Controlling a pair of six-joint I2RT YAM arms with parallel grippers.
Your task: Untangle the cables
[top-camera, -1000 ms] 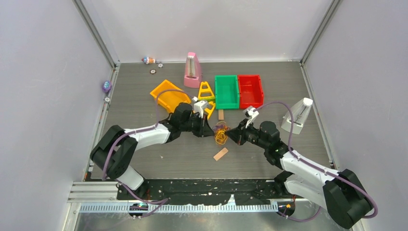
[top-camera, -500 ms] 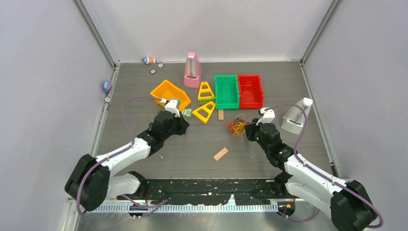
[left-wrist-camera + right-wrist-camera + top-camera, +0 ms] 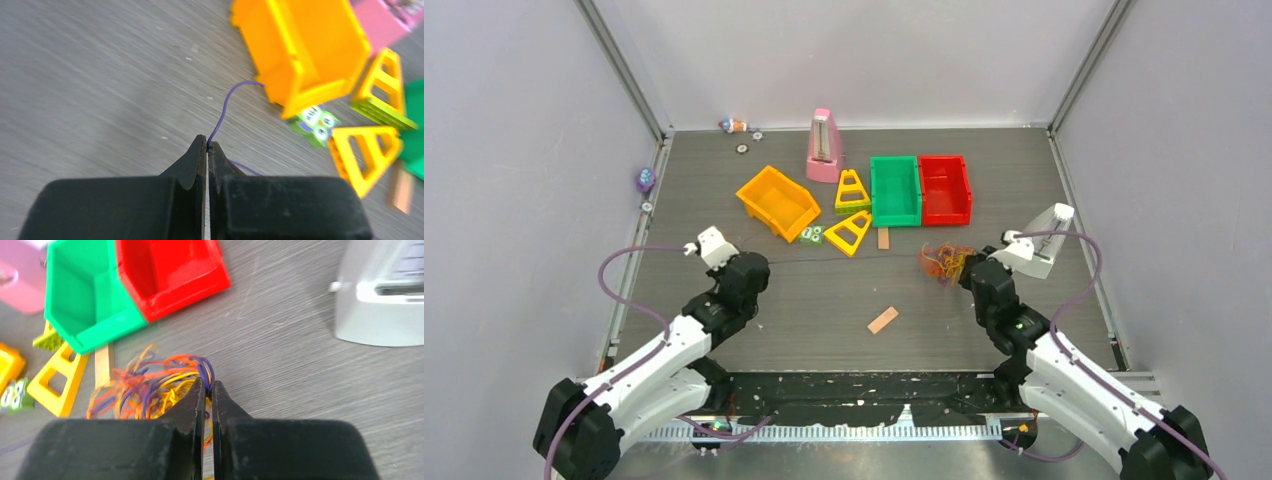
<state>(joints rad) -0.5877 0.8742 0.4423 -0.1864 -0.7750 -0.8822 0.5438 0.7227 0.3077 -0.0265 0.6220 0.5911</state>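
The cables are a tangle of thin yellow, orange-red and purple cords (image 3: 944,262) lying right of the table's middle, below the red bin. In the right wrist view the bundle (image 3: 150,385) bunches just left of my right gripper (image 3: 209,385), which is shut on purple and yellow strands at its edge. My right gripper (image 3: 969,272) touches the tangle's right side. My left gripper (image 3: 761,266) is far to the left and shut on a single purple cord (image 3: 223,107), which curves away from my left gripper's tips (image 3: 207,145) toward the orange bin.
An orange bin (image 3: 776,201), two yellow triangle frames (image 3: 851,210), a green bin (image 3: 895,189) and a red bin (image 3: 945,187) line the back. A pink metronome (image 3: 824,146) stands behind them, a white one (image 3: 1041,241) at the right. A wooden stick (image 3: 883,320) lies near the middle.
Both arms have pulled apart: the left gripper went left with the purple cord, the right gripper went right, dragging the tangle from the middle to below the red bin.
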